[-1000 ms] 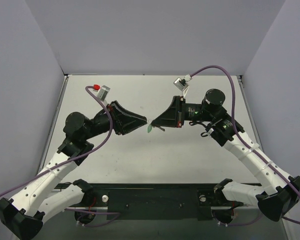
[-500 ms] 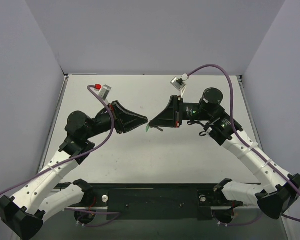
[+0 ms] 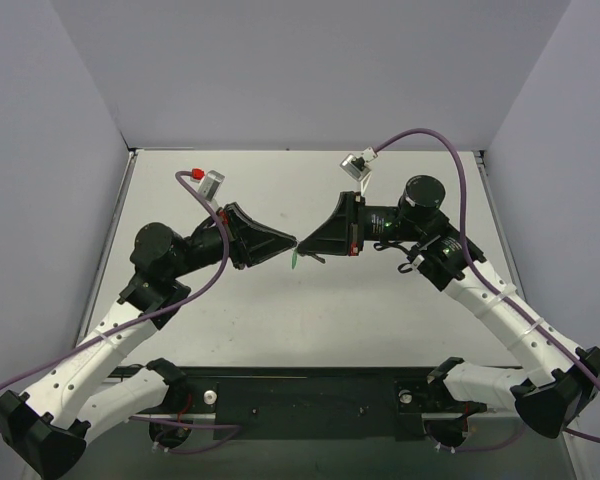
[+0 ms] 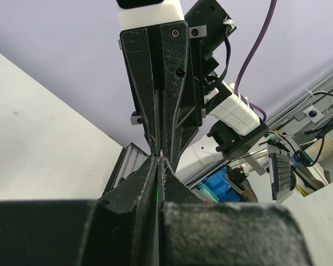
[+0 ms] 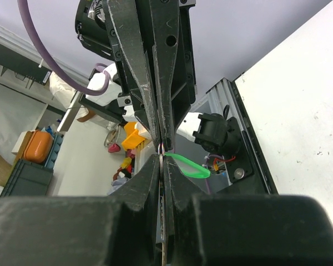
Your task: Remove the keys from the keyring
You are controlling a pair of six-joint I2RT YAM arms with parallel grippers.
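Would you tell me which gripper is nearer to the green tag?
Right, narrowly. The green tag hangs at the tip of the right gripper, right by the meeting point. The left gripper meets it tip to tip from the opposite side.

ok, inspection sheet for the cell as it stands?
surface: pale table, matte.
job's things: green keyring tag hangs at the claw tips, off the table; key too small to make out.
clutter: nothing seen.
grippers: left claw and right claw both shut, tip to tip in mid-air.
cables: purple cables loop along both arms, away from the tips.
surroundings: grey walls on three sides; black base rail at the near edge.
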